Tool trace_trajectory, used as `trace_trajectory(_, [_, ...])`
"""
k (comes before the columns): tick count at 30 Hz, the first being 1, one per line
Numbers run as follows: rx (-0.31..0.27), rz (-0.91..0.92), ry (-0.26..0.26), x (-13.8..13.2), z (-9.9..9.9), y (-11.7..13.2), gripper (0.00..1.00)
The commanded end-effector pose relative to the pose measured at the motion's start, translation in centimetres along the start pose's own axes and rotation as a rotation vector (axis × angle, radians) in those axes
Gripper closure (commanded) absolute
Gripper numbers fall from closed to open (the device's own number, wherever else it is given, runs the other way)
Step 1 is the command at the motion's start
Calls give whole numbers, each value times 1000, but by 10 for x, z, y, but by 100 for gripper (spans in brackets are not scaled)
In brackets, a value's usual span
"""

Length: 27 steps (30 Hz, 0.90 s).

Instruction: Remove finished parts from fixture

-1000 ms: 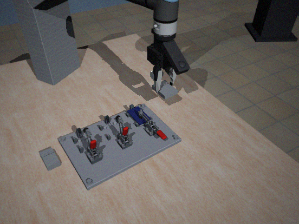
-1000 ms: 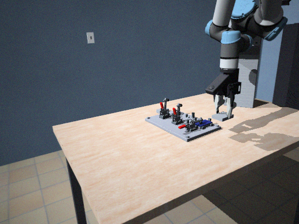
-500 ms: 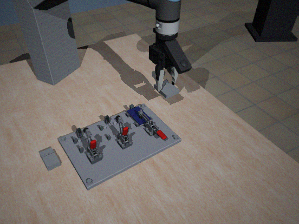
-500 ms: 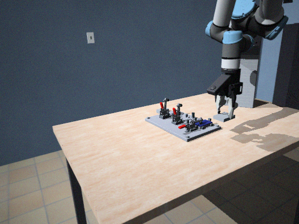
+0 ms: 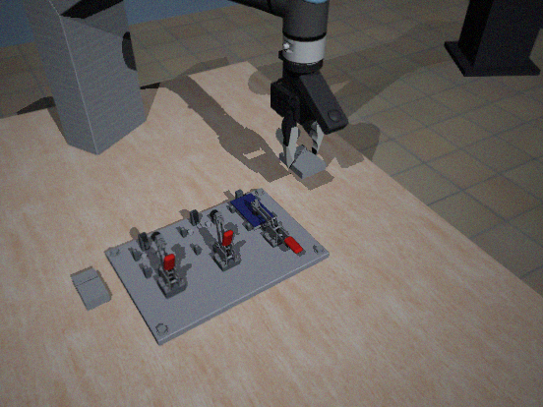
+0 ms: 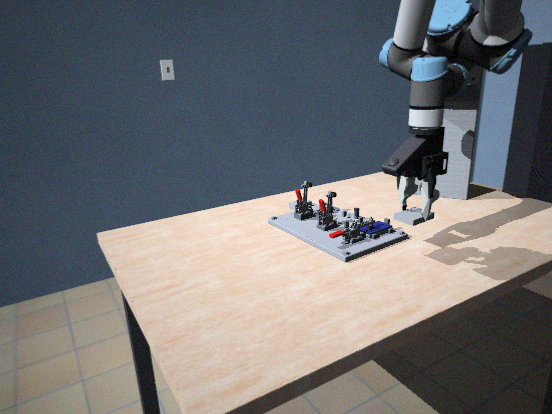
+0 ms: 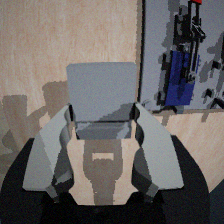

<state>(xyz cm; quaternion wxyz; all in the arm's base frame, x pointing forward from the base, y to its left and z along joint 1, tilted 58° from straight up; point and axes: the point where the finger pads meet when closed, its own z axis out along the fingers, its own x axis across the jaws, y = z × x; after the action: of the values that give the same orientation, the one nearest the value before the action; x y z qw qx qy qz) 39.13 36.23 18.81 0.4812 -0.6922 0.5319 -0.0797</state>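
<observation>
My jaws (image 5: 304,147) (image 6: 416,210), partly open, grip a grey part (image 5: 309,164) (image 6: 413,217) (image 7: 102,92) past the blue blank's (image 5: 251,208) (image 6: 375,228) (image 7: 181,80) end of the fixture (image 5: 236,290) (image 6: 310,234) (image 7: 150,60); the other part (image 5: 91,289) lies on the desk (image 5: 369,315) (image 6: 260,310) (image 7: 45,40) beside the opposite end.

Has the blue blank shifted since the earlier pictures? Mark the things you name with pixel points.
No. In the top view, the blue blank (image 5: 242,203) (image 6: 374,229) (image 7: 176,91) sits at the same spot on the fixture plate (image 5: 197,305) (image 6: 310,235) (image 7: 154,30).
</observation>
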Motion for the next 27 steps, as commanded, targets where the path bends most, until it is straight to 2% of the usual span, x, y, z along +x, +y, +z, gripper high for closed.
trace_trajectory(1, [1, 0, 0, 0, 0, 0, 100])
trace_trajectory(27, [1, 0, 0, 0, 5, 0, 100])
